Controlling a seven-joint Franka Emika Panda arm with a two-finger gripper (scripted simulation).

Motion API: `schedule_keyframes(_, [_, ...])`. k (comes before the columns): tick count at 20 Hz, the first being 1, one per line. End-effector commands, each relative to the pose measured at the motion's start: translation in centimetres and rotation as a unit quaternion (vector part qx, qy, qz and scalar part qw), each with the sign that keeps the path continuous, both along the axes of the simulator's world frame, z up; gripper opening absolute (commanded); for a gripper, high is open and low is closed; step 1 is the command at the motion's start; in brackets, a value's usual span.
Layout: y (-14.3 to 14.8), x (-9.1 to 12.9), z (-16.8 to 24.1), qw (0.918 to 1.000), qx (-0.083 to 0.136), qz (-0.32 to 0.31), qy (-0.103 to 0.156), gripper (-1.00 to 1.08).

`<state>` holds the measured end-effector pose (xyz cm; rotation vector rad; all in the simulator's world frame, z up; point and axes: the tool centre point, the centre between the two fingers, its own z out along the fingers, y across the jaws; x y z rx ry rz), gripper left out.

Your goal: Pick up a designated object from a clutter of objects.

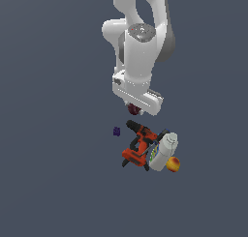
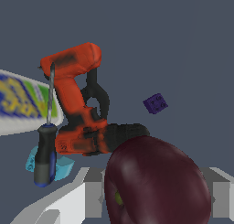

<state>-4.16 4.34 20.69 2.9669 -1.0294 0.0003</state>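
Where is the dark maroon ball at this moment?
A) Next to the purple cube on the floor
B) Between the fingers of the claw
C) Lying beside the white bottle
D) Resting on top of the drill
B: the wrist view shows the maroon ball filling the space between the claw fingers, apart from the drill.

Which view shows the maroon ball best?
The wrist view: the maroon ball fills the foreground there, large and sharp, between the jaws. In the exterior view the maroon ball is only a small dark spot, mostly visible under the gripper.
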Motion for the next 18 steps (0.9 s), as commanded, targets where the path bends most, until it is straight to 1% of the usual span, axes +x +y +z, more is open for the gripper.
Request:
schedule_keyframes(1, [1.0, -0.8, 2.6, 1.0, -0.001, 0.0, 0.0, -1.0])
schedule_keyframes(10, [4.2, -3.0, 11.0, 1.0, -0.001, 0.0, 0.0, -1.0])
schedule_keyframes(18, [6.3, -4.2, 16.0, 1.0, 0.0, 0.0, 0.0, -1.0])
